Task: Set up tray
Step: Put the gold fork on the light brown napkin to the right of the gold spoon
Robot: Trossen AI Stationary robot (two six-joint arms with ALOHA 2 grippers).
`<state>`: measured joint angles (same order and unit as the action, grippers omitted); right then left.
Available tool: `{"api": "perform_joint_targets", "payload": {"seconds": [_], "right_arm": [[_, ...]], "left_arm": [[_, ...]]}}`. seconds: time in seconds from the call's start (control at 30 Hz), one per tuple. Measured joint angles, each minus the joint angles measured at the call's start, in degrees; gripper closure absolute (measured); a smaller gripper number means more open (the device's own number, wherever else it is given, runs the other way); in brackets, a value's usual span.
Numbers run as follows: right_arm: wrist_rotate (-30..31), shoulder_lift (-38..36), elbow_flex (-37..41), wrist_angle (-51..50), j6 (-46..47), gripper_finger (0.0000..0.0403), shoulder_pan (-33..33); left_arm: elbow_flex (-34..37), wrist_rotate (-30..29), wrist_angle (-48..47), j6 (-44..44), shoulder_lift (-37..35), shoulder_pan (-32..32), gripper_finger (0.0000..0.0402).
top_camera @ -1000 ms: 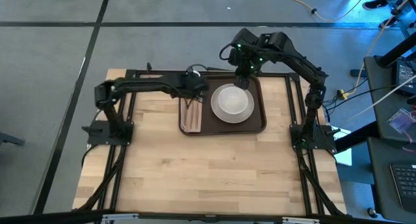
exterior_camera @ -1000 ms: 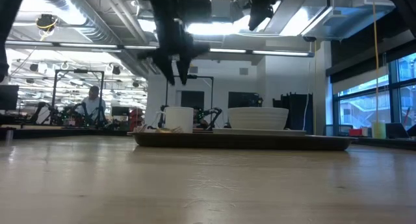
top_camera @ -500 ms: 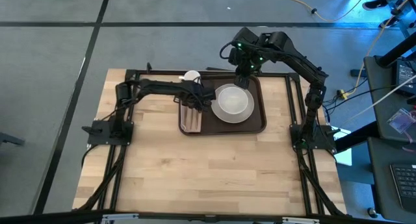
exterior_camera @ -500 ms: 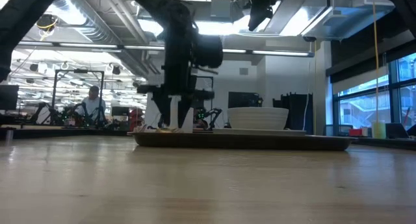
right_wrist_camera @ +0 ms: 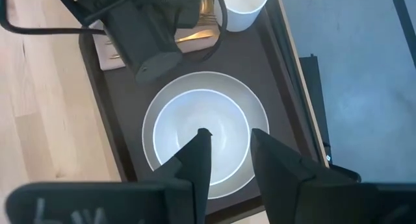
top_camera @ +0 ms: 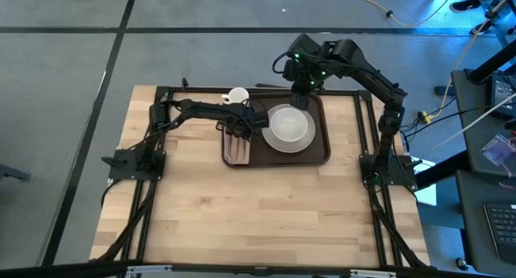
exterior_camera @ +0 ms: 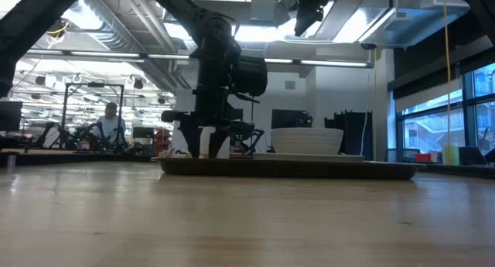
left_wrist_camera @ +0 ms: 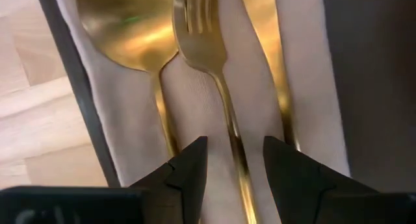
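The dark brown tray (top_camera: 316,151) lies at the table's far middle. On it are a white bowl (top_camera: 289,127) on a plate, a white cup (top_camera: 237,95) at its far left corner, and a tan-pink napkin (left_wrist_camera: 195,87) along its left side. A gold spoon (left_wrist_camera: 127,23), fork (left_wrist_camera: 198,23) and knife (left_wrist_camera: 273,49) lie on the napkin. My left gripper (top_camera: 242,126) (left_wrist_camera: 234,146) is open, low over the napkin, one finger on each side of the fork's handle (left_wrist_camera: 224,100). My right gripper (top_camera: 300,91) (right_wrist_camera: 224,143) is open, high above the bowl (right_wrist_camera: 205,139). My left gripper points down at the napkin, its open fingers (left_wrist_camera: 188,162) standing on either side of the fork's handle. I cannot tell whether the fingertips touch the napkin or the fork. In the low view the fingers (exterior_camera: 203,143) reach down to the tray's level.
Bare wooden table (top_camera: 258,213) spreads on the near side of the tray. Black frame rails (top_camera: 161,133) run along the table's left, right and far sides. A person (exterior_camera: 112,124) sits far off in the room behind.
My left gripper has moved from above the cup toward the table's near edge and come down over the napkin and cutlery. The cup, earlier covered by it in the high view, now shows. The right arm has kept still.
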<state>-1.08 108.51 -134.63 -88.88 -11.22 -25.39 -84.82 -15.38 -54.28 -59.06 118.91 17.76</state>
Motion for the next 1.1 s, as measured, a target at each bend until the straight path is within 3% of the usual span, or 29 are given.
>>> {"api": "perform_joint_targets", "payload": {"seconds": [0.23, 0.73, 1.1], "right_arm": [[0.0, 0.0, 0.0, 1.0, -0.7, 0.0292, 0.0], [0.0, 0.0, 0.0, 0.9, -1.1, 0.0292, 0.0], [0.0, 0.0, 0.0, 0.9, -1.1, 0.0292, 0.0]], "left_arm": [[0.0, -1.6, 0.0, -0.3, 0.3, 0.0, 0.0269], [0.0, -1.6, 0.0, 0.7, 0.3, 0.1, 0.0378], [-0.1, 1.0, 0.2, 0.8, -0.3, 0.1, 0.0383]]}}
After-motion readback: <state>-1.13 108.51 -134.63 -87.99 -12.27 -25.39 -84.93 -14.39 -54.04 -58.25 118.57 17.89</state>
